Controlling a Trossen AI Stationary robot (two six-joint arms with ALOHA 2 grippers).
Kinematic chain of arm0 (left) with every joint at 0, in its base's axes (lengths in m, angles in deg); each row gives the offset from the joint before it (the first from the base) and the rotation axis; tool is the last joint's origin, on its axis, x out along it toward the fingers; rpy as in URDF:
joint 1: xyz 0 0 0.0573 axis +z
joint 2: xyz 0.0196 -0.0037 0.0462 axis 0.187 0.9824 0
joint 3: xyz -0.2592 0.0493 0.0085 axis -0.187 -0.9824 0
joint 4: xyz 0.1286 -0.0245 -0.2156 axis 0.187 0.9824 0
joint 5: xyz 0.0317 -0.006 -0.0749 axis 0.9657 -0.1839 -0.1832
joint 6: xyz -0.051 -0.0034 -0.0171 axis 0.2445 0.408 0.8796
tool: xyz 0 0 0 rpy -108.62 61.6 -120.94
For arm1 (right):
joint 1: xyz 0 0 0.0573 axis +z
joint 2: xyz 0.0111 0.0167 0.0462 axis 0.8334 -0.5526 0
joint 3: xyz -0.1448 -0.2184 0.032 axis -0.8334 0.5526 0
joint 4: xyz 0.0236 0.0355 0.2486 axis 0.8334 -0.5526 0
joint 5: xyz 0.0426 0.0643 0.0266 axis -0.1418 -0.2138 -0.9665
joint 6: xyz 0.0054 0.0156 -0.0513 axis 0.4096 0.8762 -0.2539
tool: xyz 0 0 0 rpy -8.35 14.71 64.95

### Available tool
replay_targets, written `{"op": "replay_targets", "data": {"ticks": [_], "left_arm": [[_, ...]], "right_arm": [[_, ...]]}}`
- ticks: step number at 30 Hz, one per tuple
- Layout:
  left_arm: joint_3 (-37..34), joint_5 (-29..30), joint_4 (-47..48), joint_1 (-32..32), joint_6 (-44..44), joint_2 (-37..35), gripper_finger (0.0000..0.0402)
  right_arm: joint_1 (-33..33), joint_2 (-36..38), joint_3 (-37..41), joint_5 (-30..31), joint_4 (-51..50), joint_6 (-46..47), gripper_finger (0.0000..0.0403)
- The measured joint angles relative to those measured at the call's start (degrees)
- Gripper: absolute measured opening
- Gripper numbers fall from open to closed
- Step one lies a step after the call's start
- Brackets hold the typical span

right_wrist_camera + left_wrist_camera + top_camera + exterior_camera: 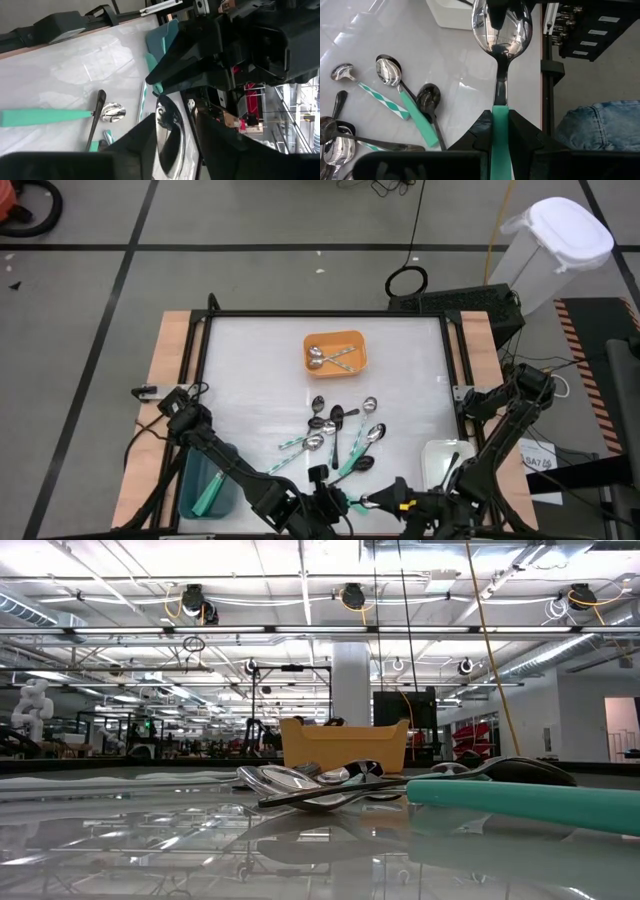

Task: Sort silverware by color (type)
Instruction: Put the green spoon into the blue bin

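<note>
Fingers of the left gripper (500, 131) pinch the teal-handled spoon (501, 60) at lower centre of the high view, mid-handover — the right gripper (172, 132) stands parted around its bowl. Next, judging by this, the right gripper closes on the spoon and the left lets it go.

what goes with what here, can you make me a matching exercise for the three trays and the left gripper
Things:
1. orange tray
2. teal tray
3. white tray
4. left gripper

Places or states:
a. on the table's right side, by the right arm
b. shut on the handle of a teal-handled spoon
c. at the far middle of the table, with spoons in it
d. on the table's left side, by the left arm, with a teal handle inside

Pairs: 1-c, 2-d, 3-a, 4-b
</note>
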Motion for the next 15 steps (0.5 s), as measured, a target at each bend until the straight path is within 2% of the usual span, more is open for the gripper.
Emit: {"op": "replay_targets", "data": {"ticks": [10, 12, 15], "left_arm": [[0.0, -0.1, -0.1, 0.0, 0.1, 0.0, 0.0026], [0.0, 0.2, -0.7, 0.0, 0.2, 0.1, 0.0028], [0.0, 2.0, -1.6, -0.1, -0.3, 0.1, 0.0055]], "right_arm": [[0.0, 0.0, 0.0, 0.6, -0.2, 0.9, 0.0016], [-0.1, 0.1, 0.0, 0.9, 0.0, 2.6, 0.0007], [0.0, 0.1, 0.0, 1.3, 0.0, 3.3, 0.0008]]}}
